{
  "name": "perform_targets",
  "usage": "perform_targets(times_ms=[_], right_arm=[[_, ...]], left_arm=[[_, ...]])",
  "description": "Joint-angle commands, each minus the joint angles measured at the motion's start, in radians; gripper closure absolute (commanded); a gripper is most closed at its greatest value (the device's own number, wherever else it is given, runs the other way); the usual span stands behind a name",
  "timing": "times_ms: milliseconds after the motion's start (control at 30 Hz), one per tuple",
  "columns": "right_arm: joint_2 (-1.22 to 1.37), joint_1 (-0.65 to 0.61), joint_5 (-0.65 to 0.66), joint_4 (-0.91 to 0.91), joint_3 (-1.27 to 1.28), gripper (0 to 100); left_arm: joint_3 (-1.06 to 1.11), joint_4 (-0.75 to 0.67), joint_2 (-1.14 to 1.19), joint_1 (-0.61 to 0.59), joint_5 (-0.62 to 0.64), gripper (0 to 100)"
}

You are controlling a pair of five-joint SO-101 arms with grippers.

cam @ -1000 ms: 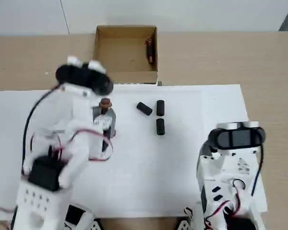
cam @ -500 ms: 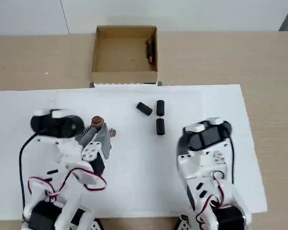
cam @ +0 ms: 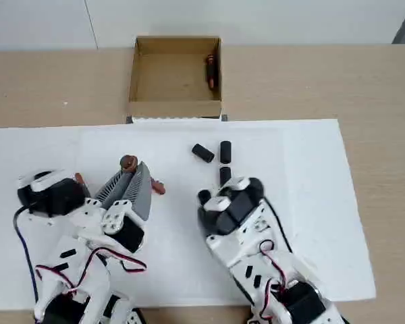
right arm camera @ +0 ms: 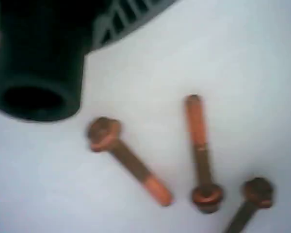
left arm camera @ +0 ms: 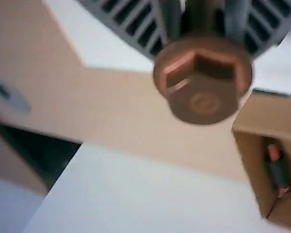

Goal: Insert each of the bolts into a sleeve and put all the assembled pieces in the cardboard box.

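Bolt (left arm camera: 202, 80) gripped by left tool (cam: 131, 173), sleeve (right arm camera: 38, 63) gripped by right tool (cam: 206, 198), both near centre of the surface (cam: 364, 81).
Parts judged light, rigid, slick; bolt best held at shank, sleeve at mid-body.

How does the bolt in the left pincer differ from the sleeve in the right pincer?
The bolt is copper-coloured, the sleeve black. The bolt shows a hex head on a round flange; the sleeve is a plain tube with an open bore. Both are gripped: bolt in the left pincer, sleeve in the right pincer.
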Motion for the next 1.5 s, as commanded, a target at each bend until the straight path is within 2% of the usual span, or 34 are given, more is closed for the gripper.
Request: perform_targets(times_ms=[0, 133, 333, 500, 900, 1067, 1200, 1467], right_arm=[[-0.008, -0.065, 0.012, -0.028, -0.003, 99.6], [-0.008, -0.079, 0.014, -0.028, -0.003, 99.6], [-0.008, -0.079, 0.089, -0.061, -0.006, 99.6], [-0.007, -0.079, 0.144, -0.122, -0.005, 99.6], [-0.007, -0.079, 0.186, -0.127, -0.011, 99.6], [-0.008, -0.079, 0.186, -0.127, -0.011, 99.6], [-0.008, -0.079, 0.186, -0.127, -0.011, 99.6], [-0.008, -0.079, 0.186, -0.127, -0.011, 99.6]], left_arm=[[-0.004, -0.054, -0.011, 0.006, 0.048, 100], [-0.004, -0.052, -0.011, 0.014, 0.114, 100], [-0.004, -0.049, -0.011, 0.133, 0.123, 100], [0.008, -0.052, -0.011, 0.141, 0.12, 100], [0.047, -0.057, -0.009, 0.143, 0.12, 100], [0.102, -0.118, -0.009, 0.146, 0.12, 100], [0.11, -0.115, -0.009, 0.206, 0.117, 100], [0.108, -0.011, -0.009, 0.305, -0.028, 100]])
